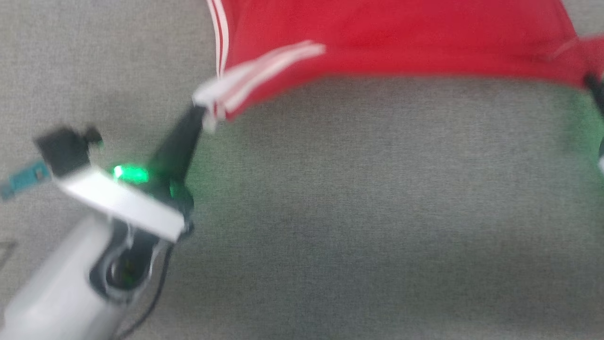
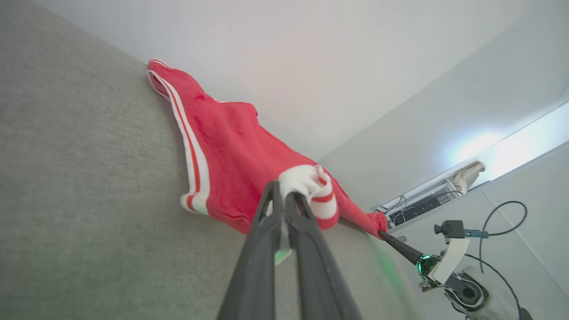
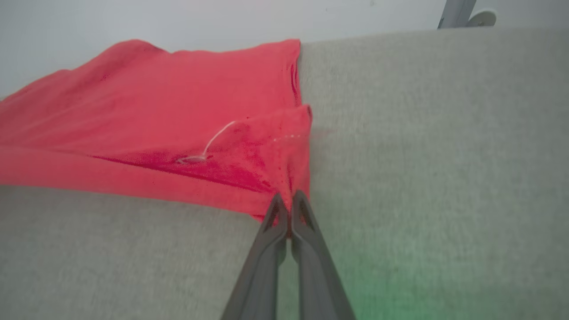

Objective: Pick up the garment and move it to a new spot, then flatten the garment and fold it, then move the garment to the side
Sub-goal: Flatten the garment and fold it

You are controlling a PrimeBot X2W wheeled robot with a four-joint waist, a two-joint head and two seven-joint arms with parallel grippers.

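While both arms hold its near edge, the shirt [image 1: 401, 38] lies stretched across the far part of the grey surface [image 1: 377, 212]. Our left gripper [image 2: 284, 198] is clenched on a bunched cuff [image 2: 313, 186] of white and red stripes; our right gripper [image 3: 289, 204] is pinched closed on a red corner, with only a sliver of cloth between its tips. Between the two holds the edge runs taut and seems lifted a little, while the rest of the shirt rests on the surface and reaches its far rim, beside the pale wall [image 3: 178, 18].

We judge the right-hand pinch to be the weak point: it bites so near the corner that a harder pull, or a pull out of step with the left arm, could draw the cloth free and let that side drop in a heap. On the left we grip a wad of cuff, not a flat layer, so the sleeve may come down twisted or tucked under, and the fold would then be crooked. A push away from us could also carry the far part over the rim, since the shirt lies right up to it. A loose white thread [image 3: 209, 144] near the right corner might snag a finger. Our head view is blurred, so we cannot tell how high the edge sits.
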